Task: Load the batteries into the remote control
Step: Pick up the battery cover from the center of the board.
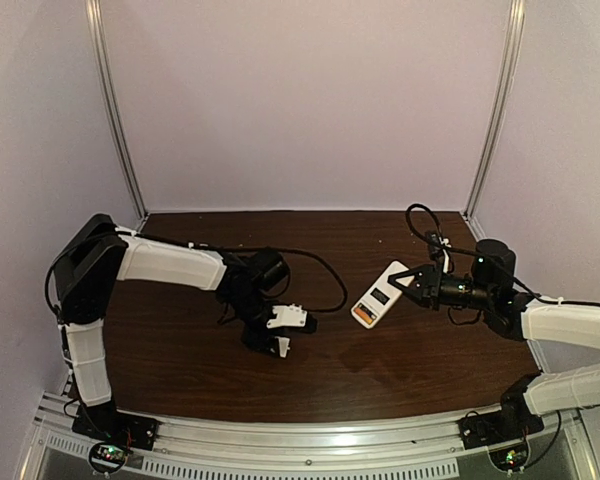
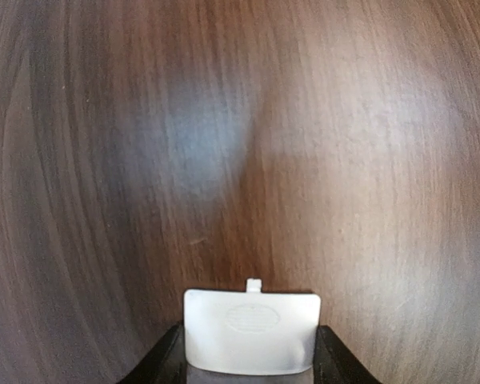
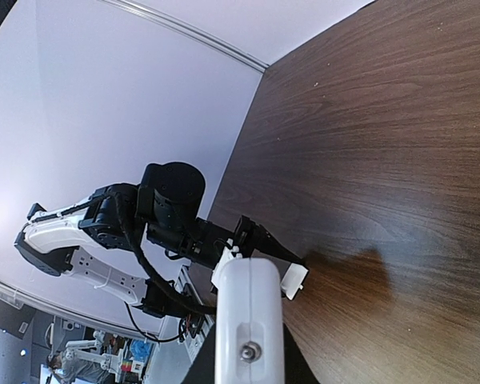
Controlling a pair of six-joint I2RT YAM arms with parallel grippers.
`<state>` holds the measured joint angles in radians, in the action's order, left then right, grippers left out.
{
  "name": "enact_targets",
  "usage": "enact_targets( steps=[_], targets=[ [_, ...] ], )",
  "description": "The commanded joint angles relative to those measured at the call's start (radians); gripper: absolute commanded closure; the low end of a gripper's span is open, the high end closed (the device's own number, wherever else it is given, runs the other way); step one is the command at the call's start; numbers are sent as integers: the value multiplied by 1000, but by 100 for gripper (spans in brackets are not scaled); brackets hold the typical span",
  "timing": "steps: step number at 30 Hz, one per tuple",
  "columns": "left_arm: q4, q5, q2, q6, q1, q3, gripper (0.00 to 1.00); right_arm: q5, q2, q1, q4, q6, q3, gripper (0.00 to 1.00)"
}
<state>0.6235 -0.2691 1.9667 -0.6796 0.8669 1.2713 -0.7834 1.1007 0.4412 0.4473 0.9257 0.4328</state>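
The remote control [image 1: 380, 296] is a slim white handset held off the table, tilted, in my shut right gripper [image 1: 412, 282]. Its upward face shows an orange battery [image 1: 363, 316] at the low end and a dark shape [image 1: 380, 297] in the middle. In the right wrist view the remote [image 3: 250, 312] is edge-on between the gripper's [image 3: 250, 356] jaws. My left gripper [image 1: 278, 340] is shut on a small white cover piece [image 2: 252, 332], low over the table, left of the remote. The cover also shows in the right wrist view [image 3: 294, 280].
The dark wooden table [image 1: 430, 370] has pale walls [image 1: 300, 100] at the back and both sides. A black cable [image 1: 325, 270] trails from the left arm across the table. A metal rail [image 1: 300, 440] runs along the near edge.
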Motion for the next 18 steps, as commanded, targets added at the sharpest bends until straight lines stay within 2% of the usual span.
enact_targets(
  steps=[1, 8, 11, 14, 18],
  targets=[
    [-6, 32, -13, 207, 24, -16, 55, -4, 2, -7, 46, 11, -10, 100],
    [-87, 140, -2, 478, 49, -49, 54, 6, 2, -7, 43, 14, -13, 100],
    [-116, 129, -11, 500, 63, -89, 42, 4, 3, -7, 42, 12, -11, 100],
    [-149, 112, -29, 445, 83, -143, 28, 3, 4, -7, 41, 11, -10, 100],
    [-176, 87, -38, 379, 87, -184, 19, 4, 3, -8, 39, 10, -10, 100]
  ],
)
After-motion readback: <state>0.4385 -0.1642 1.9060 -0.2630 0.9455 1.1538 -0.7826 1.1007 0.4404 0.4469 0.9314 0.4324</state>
